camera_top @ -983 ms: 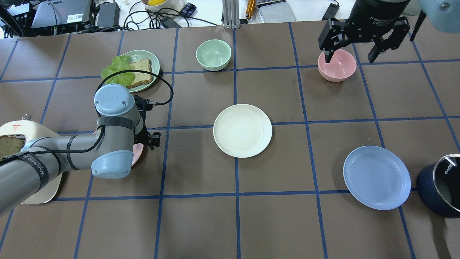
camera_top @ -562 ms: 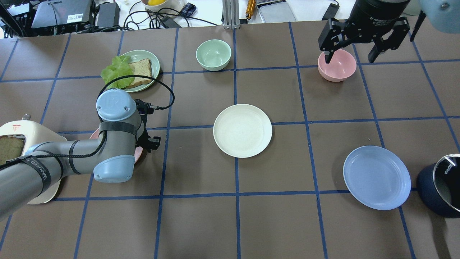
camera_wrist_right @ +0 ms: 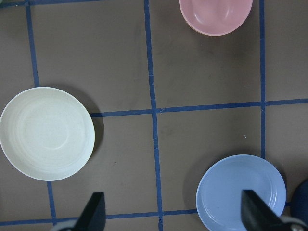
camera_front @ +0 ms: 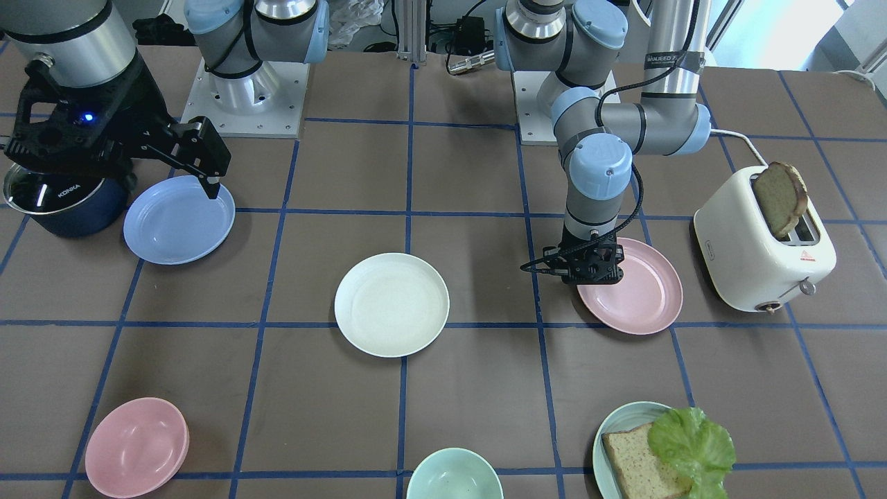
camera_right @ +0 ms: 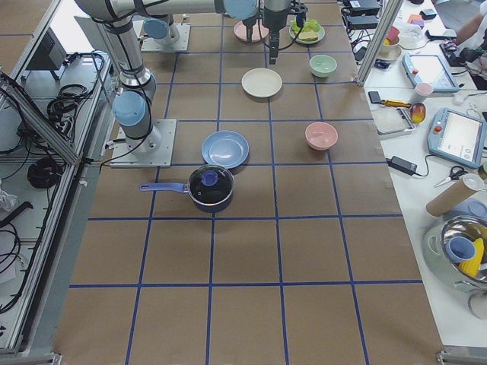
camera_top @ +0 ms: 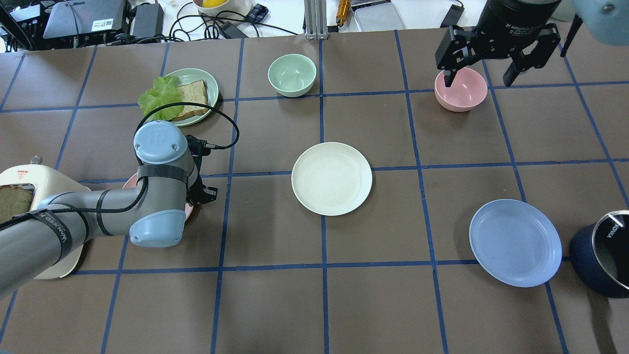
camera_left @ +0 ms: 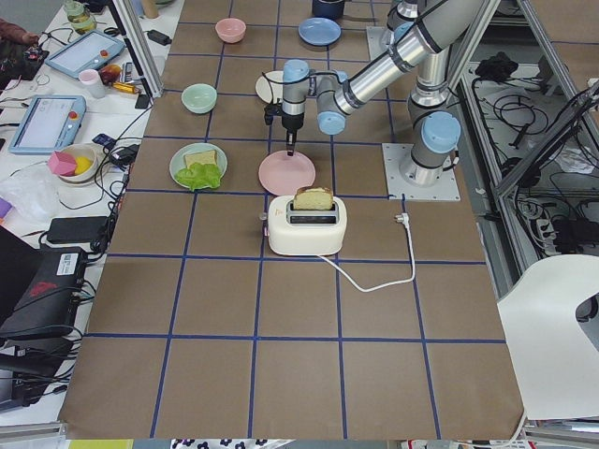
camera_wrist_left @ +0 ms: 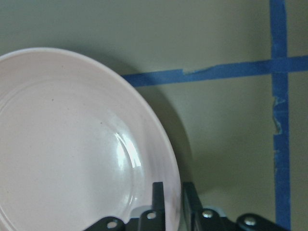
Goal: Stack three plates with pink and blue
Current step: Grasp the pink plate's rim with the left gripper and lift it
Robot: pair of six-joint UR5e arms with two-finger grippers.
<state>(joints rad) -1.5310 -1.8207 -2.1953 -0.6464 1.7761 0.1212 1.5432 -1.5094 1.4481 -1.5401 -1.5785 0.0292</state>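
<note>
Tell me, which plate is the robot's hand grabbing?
The pink plate beside the toaster: fingers of the left hand sit either side of its rim. The cream plate and blue plate lie untouched.

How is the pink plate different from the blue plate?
The pink plate is pink, the blue plate blue. The left pincer pinches the pink plate's rim; nothing touches the blue plate. The pink plate sits by the toaster, the blue plate by the pot. Both are round and shallow.

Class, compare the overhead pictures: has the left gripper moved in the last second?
Yes, slightly. The left gripper has shifted toward the robot, away from the lettuce plate, at the rim of the pink plate.
</note>
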